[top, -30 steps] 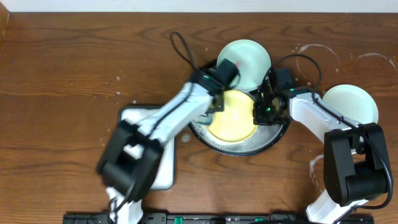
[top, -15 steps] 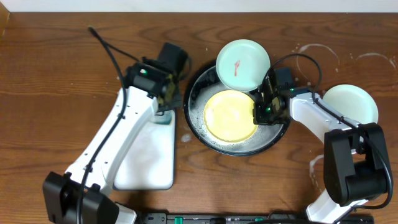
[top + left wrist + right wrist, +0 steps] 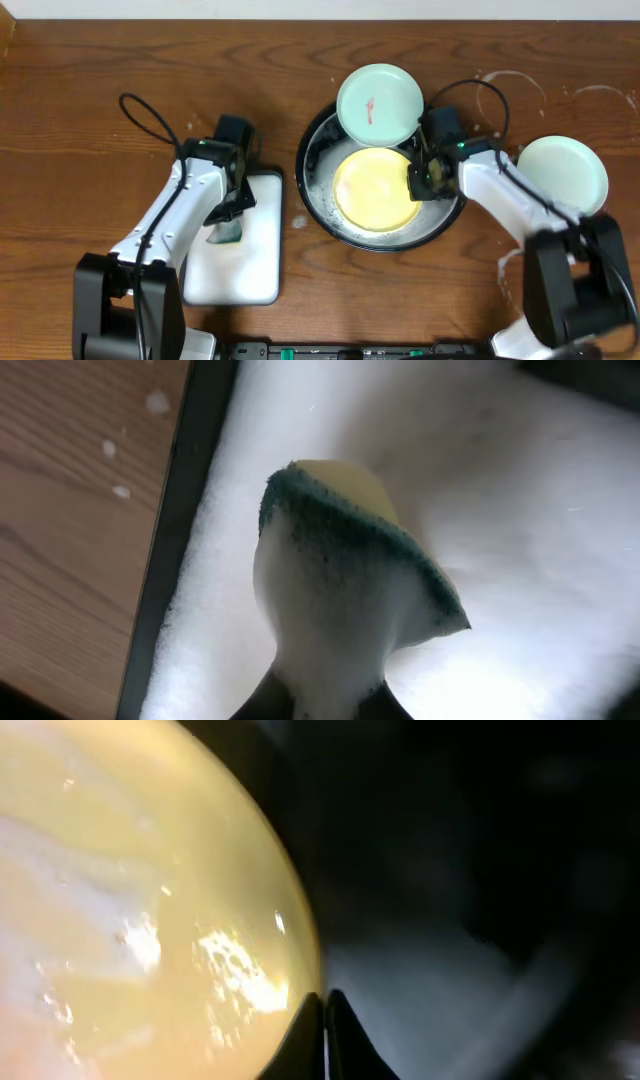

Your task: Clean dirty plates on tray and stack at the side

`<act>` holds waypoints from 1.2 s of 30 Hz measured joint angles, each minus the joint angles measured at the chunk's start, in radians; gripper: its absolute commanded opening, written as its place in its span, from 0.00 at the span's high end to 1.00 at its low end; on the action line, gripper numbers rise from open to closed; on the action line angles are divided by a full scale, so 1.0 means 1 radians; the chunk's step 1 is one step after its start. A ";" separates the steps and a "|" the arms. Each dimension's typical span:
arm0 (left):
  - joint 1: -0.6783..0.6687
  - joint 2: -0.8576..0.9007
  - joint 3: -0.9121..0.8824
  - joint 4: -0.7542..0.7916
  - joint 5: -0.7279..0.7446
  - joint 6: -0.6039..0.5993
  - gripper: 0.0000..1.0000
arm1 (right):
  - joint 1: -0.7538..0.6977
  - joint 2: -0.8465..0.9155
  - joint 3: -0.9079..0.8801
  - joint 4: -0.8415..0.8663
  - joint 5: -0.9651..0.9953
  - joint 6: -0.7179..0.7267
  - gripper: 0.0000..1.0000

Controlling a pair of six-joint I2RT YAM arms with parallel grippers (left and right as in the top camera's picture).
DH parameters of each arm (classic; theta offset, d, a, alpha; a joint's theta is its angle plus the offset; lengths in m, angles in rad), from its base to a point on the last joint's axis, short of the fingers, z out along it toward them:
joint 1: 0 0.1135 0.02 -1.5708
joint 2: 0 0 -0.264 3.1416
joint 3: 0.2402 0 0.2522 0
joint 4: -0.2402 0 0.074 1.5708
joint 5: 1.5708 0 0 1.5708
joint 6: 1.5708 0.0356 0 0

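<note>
The black tray point(image 3: 312, 190) holds suds and the yellow plate point(image 3: 372, 190). My right gripper point(image 3: 420, 182) is shut on that plate's right rim; in the right wrist view its jaws point(image 3: 322, 1012) pinch the plate's edge point(image 3: 150, 920). A mint plate with a red smear point(image 3: 378, 105) leans on the tray's far rim. A second mint plate point(image 3: 562, 175) lies on the wood at the right, near white ring stains point(image 3: 510, 90). My left gripper point(image 3: 224, 222) is shut on a foamy green-and-yellow sponge point(image 3: 350, 560), held over a white soap dish point(image 3: 250, 260).
The white rectangular soap dish point(image 3: 520, 510) with a dark rim lies left of the tray. Wet drops point(image 3: 297, 222) speckle the wood between them. The right arm's cable point(image 3: 490, 90) loops above the tray's right side.
My left arm has swung out of the tray to the left and now holds the sponge over the white dish. The smeared mint plate has shifted slightly left. The right gripper stays on the yellow plate.
</note>
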State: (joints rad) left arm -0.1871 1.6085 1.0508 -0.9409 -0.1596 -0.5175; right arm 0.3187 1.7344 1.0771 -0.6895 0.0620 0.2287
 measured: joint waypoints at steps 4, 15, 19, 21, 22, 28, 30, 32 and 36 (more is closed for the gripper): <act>0.003 0.000 -0.003 0.024 0.001 0.002 0.92 | 0.085 -0.165 0.002 0.000 0.219 -0.026 0.99; 0.003 0.000 -0.003 0.045 0.003 0.003 0.88 | 0.169 -0.270 0.008 -0.004 0.330 -0.068 0.87; 0.003 0.000 -0.003 0.060 0.003 0.002 0.88 | 0.069 -0.242 0.007 0.002 0.181 -0.057 0.85; 0.003 0.000 -0.006 0.071 0.004 0.002 0.88 | -0.005 -0.216 0.007 0.004 0.073 -0.054 0.83; 0.003 0.000 -0.009 0.077 0.006 0.002 0.87 | -0.033 -0.200 0.007 0.003 0.026 -0.054 0.82; 0.003 0.000 -0.022 0.097 0.077 0.015 0.56 | -0.159 -0.053 0.007 0.000 -0.198 -0.055 0.73; 0.003 0.000 -0.022 0.092 0.096 0.036 0.45 | -0.167 0.000 0.007 0.011 -0.262 -0.070 0.71; 0.003 0.000 -0.021 0.060 0.108 0.049 0.42 | -0.167 0.051 0.007 0.029 -0.323 -0.088 0.71; 0.003 0.000 0.012 -0.040 0.120 0.058 0.39 | -0.166 0.108 0.007 0.055 -0.367 -0.102 0.75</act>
State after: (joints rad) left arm -0.1841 1.6081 1.0630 -0.9810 -0.0395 -0.4591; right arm 0.1524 1.8420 1.0843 -0.6350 -0.3054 0.1265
